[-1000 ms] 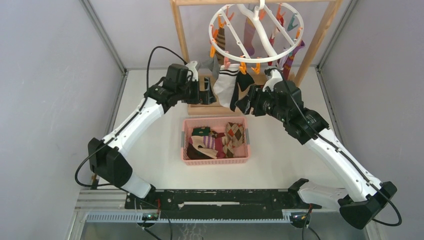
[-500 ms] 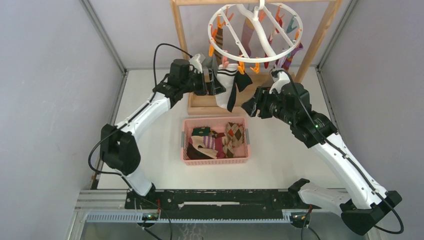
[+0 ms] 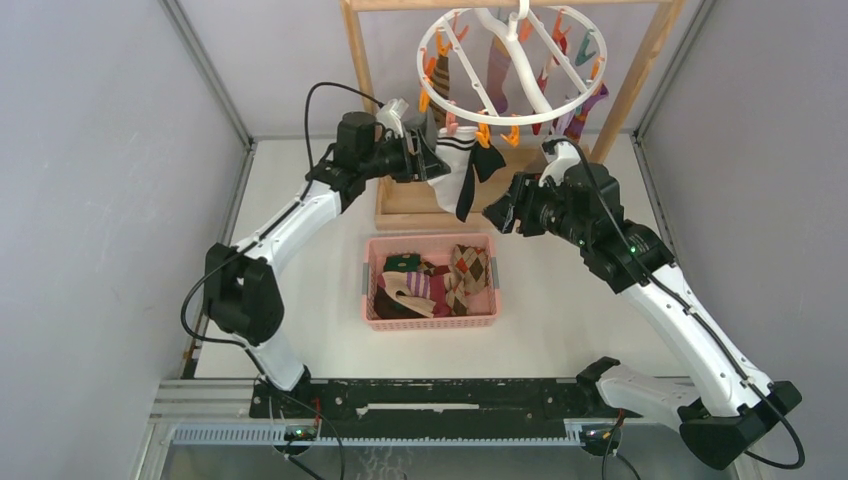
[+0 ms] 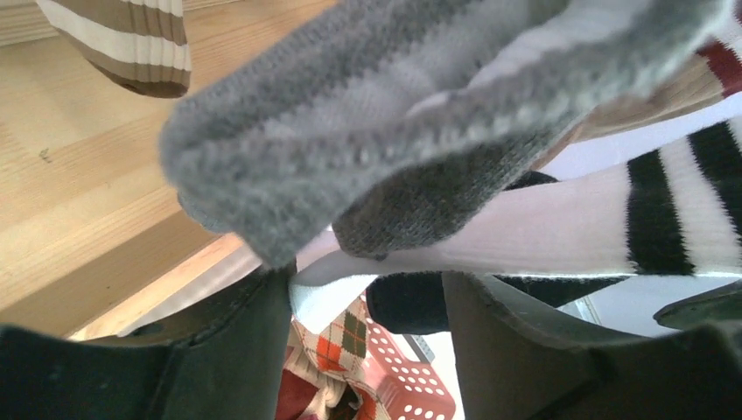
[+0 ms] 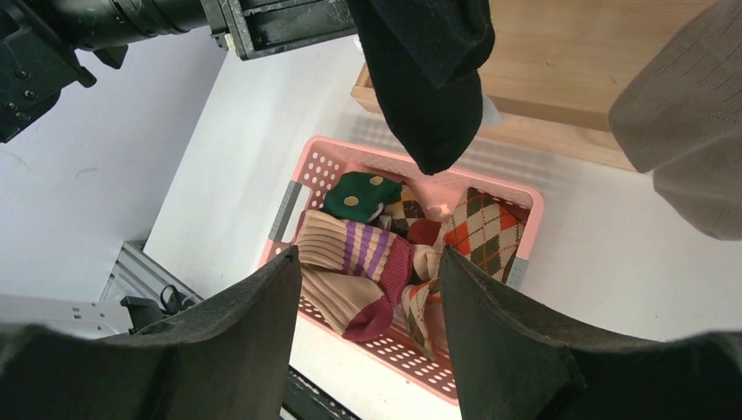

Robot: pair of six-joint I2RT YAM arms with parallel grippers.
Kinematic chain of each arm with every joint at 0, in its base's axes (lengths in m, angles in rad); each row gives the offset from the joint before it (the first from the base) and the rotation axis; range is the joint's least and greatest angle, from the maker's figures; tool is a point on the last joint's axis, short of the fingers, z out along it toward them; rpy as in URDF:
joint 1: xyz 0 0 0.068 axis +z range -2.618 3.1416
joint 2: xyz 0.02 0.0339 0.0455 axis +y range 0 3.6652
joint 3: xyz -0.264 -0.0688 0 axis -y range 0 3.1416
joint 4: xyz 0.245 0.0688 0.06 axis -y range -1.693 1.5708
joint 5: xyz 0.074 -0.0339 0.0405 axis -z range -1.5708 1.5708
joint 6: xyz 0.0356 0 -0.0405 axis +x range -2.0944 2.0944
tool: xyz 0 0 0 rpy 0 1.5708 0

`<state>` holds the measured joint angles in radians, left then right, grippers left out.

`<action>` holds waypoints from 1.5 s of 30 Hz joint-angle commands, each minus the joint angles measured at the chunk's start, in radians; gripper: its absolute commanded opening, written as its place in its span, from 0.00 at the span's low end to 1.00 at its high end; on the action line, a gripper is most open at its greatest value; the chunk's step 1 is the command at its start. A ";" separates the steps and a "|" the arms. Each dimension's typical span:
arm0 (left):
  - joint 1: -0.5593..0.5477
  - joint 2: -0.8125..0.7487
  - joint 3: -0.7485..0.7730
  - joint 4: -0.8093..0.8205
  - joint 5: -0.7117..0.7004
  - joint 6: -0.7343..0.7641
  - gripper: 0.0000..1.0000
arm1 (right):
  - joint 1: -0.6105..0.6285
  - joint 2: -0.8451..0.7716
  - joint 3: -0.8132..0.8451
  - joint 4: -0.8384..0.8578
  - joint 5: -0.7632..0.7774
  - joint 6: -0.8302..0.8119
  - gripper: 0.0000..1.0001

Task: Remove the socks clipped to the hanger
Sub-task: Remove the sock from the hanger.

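The hanger point(image 3: 522, 62), a white ring with orange and teal clips, hangs from the wooden rack with several socks clipped to it. My left gripper point(image 3: 428, 160) is up against a white sock with black stripes point(image 3: 452, 178) at the ring's near left. In the left wrist view the jaws point(image 4: 366, 276) stand apart, with that white sock's end point(image 4: 322, 293) and a black sock's toe point(image 4: 407, 302) between them. A grey sock point(image 4: 350, 149) hangs just above. My right gripper point(image 3: 503, 212) is open and holds nothing, below a black sock point(image 5: 429, 79).
A pink basket point(image 3: 430, 322) with several loose socks sits below the hanger, seen also between the right fingers point(image 5: 302, 188). The wooden rack's post point(image 3: 360, 60) and base board point(image 3: 400, 215) stand behind it. A beige sock point(image 5: 682, 149) hangs at the right.
My left gripper has moved right and up to the white striped sock, and its jaws have narrowed around the sock ends. The right arm drew back slightly to the right, then held still.
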<state>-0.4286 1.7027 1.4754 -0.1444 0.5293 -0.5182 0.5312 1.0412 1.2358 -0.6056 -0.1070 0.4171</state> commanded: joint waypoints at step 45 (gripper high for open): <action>-0.057 -0.241 0.292 -0.493 -0.050 0.011 0.00 | 0.001 -0.040 0.005 0.034 -0.073 0.019 0.66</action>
<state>-0.4629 1.5047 1.6741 -0.5789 0.4808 -0.5220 0.5262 1.0370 1.2358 -0.6239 -0.1562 0.4213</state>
